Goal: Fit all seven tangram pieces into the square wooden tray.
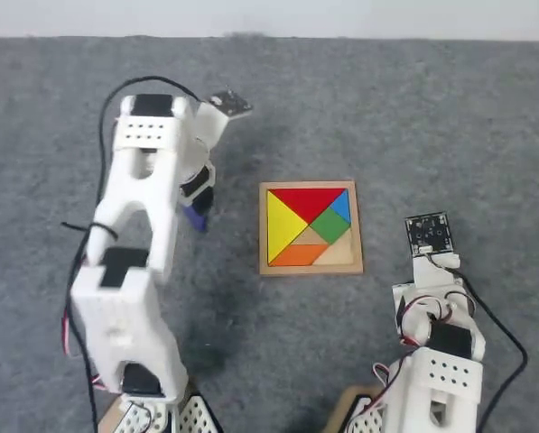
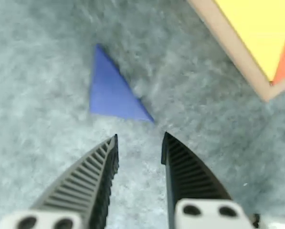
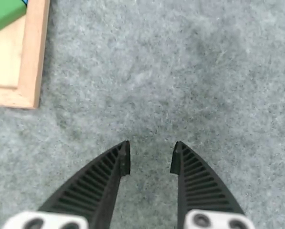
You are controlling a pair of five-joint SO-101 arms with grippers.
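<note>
We've five pieces in the tray (image 1: 339, 255), blue triangle (image 2: 111, 90) loose; left gripper (image 2: 138, 143) and right gripper (image 3: 151, 150) both parted, holding nothing

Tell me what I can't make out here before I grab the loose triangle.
- High view: the left arm covers most of the blue triangle; only a corner shows.
- Left wrist view: the picture's edge cuts off the tray, hiding its open gaps.
- Right wrist view: the tray is cut off too, down to one corner.
</note>
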